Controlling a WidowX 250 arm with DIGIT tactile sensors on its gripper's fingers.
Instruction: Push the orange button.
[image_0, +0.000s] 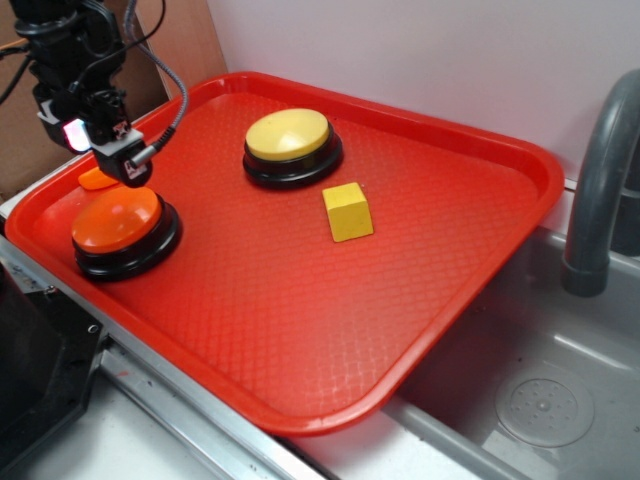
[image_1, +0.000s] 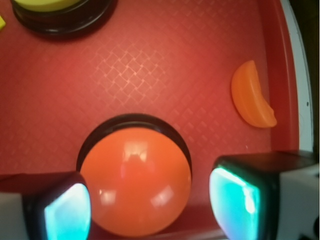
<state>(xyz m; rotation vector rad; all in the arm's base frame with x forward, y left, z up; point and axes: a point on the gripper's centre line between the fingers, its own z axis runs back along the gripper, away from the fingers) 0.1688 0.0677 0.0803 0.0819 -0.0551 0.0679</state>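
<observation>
The orange button (image_0: 118, 220), a round orange dome on a black base, sits at the left end of the red tray (image_0: 300, 300). In the wrist view its cap (image_1: 135, 182) fills the space between my two fingers. My gripper (image_0: 130, 170) hangs just above the button's far edge, close to the cap; I cannot tell whether it touches. It is open and empty, with its glowing pads (image_1: 235, 205) wide apart.
A yellow-capped button (image_0: 290, 140) stands at the tray's back middle, with a yellow block (image_0: 348, 212) just in front of it. A small flat orange piece (image_1: 250, 97) lies by the tray's left rim. A sink (image_0: 540, 400) and grey faucet (image_0: 600, 180) are at right.
</observation>
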